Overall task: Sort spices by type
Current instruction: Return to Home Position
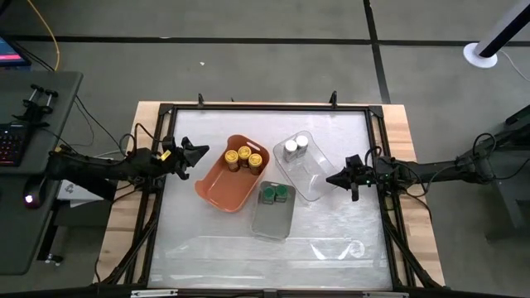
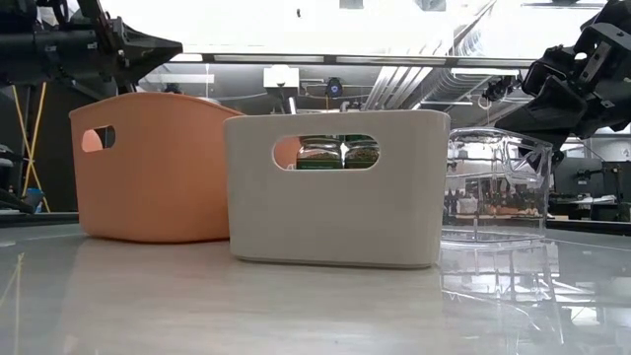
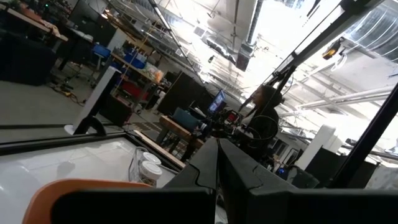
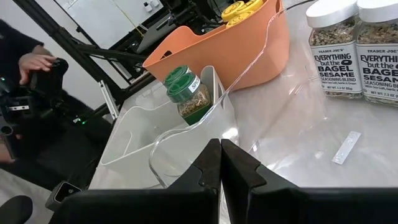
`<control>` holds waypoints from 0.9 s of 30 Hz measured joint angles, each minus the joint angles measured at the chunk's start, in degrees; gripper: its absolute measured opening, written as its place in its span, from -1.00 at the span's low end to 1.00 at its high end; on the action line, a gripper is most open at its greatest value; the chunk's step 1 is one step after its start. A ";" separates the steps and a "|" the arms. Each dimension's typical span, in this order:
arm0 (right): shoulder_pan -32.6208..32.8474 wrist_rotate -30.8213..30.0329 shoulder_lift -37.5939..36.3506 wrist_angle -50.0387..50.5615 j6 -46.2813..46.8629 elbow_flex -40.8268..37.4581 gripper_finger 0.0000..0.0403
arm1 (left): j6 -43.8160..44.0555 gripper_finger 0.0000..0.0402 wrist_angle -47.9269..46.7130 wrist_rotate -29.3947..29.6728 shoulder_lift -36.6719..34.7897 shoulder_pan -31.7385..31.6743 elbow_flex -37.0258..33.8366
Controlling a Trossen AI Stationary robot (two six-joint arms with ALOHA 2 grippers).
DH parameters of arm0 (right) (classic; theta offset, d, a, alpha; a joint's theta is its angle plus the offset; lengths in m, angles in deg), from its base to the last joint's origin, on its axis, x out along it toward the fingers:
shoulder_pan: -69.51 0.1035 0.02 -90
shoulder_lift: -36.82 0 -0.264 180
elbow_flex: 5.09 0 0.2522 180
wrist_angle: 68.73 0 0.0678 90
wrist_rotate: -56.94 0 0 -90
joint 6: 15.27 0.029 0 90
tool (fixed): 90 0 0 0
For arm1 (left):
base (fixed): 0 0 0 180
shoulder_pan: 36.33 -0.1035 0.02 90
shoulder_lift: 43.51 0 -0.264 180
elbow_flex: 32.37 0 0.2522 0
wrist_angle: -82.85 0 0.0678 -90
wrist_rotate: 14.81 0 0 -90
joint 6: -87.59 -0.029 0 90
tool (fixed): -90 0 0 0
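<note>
Three yellow-lidded spice jars (image 1: 241, 157) stand in the orange tray (image 1: 217, 187). Two silver-white-lidded jars (image 1: 296, 146) stand in the clear tray (image 1: 319, 184); the right wrist view shows their labels (image 4: 364, 59). Two green-lidded jars (image 1: 275, 194) stand at the far end of the grey tray (image 1: 272, 222), also visible through its handle slot (image 2: 338, 153). My left gripper (image 1: 201, 152) hovers shut just left of the orange tray. My right gripper (image 1: 333, 178) hovers shut at the clear tray's right edge.
The three trays sit close together mid-table. A dark frame borders the table (image 1: 265, 108). A person's hand (image 4: 38, 61) shows beyond the table in the right wrist view. A small white strip (image 4: 346, 147) lies on the clear tray's floor.
</note>
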 joint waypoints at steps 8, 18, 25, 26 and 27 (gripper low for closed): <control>-0.01 0.00 0.02 -0.02 0.01 0.00 -1.00 | 0.01 -1.00 -2.75 0.00 -4.37 0.06 0.00; 0.00 0.00 0.02 -0.04 0.01 -0.02 -1.00 | -13.62 -1.00 -18.86 -1.89 -19.55 0.06 0.02; 0.01 0.00 -0.02 -0.13 -0.01 -0.02 -1.00 | -21.11 -1.00 -34.46 -13.10 -23.45 0.20 0.01; -0.01 0.00 -0.04 -0.17 0.03 -0.02 -1.00 | -22.31 -1.00 -36.86 -14.62 -23.48 0.26 0.02; 0.00 0.00 -0.07 -0.41 0.01 -0.02 -1.00 | -23.17 -1.00 -39.00 -16.30 -23.44 0.26 0.06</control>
